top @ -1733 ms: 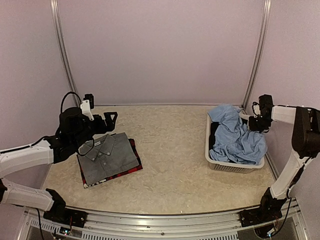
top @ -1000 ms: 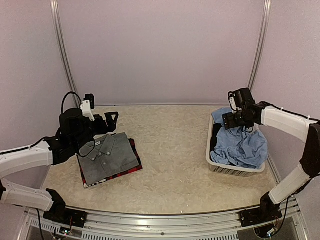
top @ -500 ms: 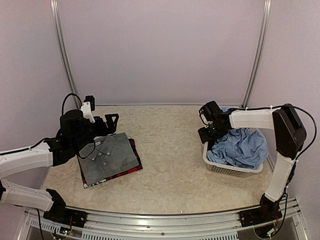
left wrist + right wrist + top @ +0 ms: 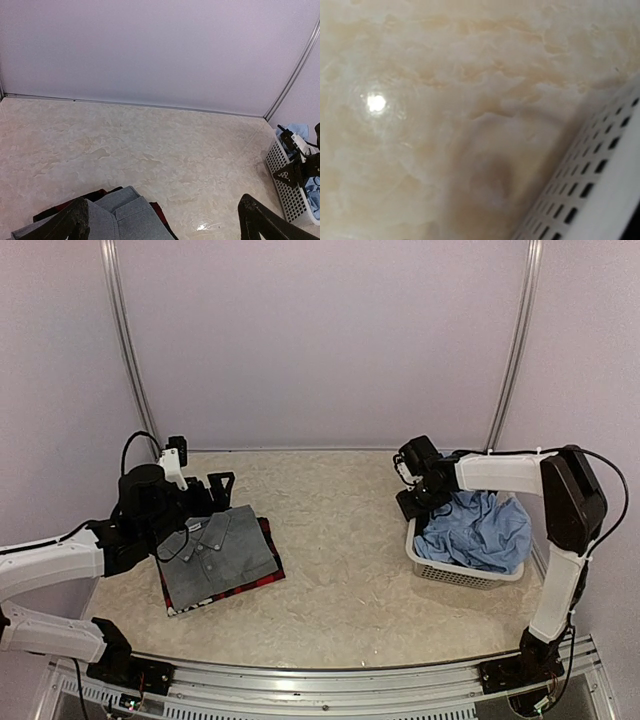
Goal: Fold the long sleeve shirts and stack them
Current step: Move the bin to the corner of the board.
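Note:
A folded grey shirt (image 4: 218,555) lies on a folded red-and-black plaid shirt (image 4: 262,584) at the table's left. Both shirts' corners, grey (image 4: 120,217) and plaid (image 4: 159,215), show in the left wrist view. My left gripper (image 4: 215,484) hovers open over the stack's far edge with nothing between its fingers (image 4: 75,222). A light blue shirt (image 4: 478,532) lies crumpled in the white mesh basket (image 4: 452,570) at the right. My right gripper (image 4: 410,502) is at the middle of the basket's left rim. Its fingers do not show in the right wrist view, only the basket wall (image 4: 600,185).
Beige marbled tabletop (image 4: 340,540) stretches between the stack and the basket. Pale walls with metal uprights (image 4: 515,350) close in the back and sides. The basket (image 4: 286,175) stands near the right wall.
My right arm swung left from the basket's far right side to the middle of its left rim. The basket shifted a little left and the blue shirt sank lower. The left arm barely moved.

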You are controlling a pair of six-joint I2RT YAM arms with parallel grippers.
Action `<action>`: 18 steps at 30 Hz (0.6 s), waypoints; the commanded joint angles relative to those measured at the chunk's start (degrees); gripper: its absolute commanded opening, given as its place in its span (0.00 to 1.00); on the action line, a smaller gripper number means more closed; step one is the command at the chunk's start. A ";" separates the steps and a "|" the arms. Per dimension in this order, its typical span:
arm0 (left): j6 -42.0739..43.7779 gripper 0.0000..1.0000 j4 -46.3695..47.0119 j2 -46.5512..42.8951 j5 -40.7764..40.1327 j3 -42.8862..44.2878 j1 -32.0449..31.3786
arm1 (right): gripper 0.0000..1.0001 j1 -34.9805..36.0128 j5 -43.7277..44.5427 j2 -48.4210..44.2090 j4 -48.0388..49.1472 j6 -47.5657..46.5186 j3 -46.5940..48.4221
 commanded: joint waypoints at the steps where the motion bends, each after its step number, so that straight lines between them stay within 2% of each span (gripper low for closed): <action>1: -0.21 0.99 -0.04 -1.18 -1.10 -0.86 -0.36 | 0.27 -1.09 -1.98 1.93 3.80 -6.37 2.07; 9: -0.27 0.99 0.05 -0.47 -1.82 -0.99 -0.36 | 0.23 -1.10 -6.63 4.70 6.82 -13.67 4.99; 18: 0.30 0.99 0.07 0.42 -2.75 -0.86 -0.33 | 0.22 -4.62 -4.05 14.46 4.90 -18.54 18.39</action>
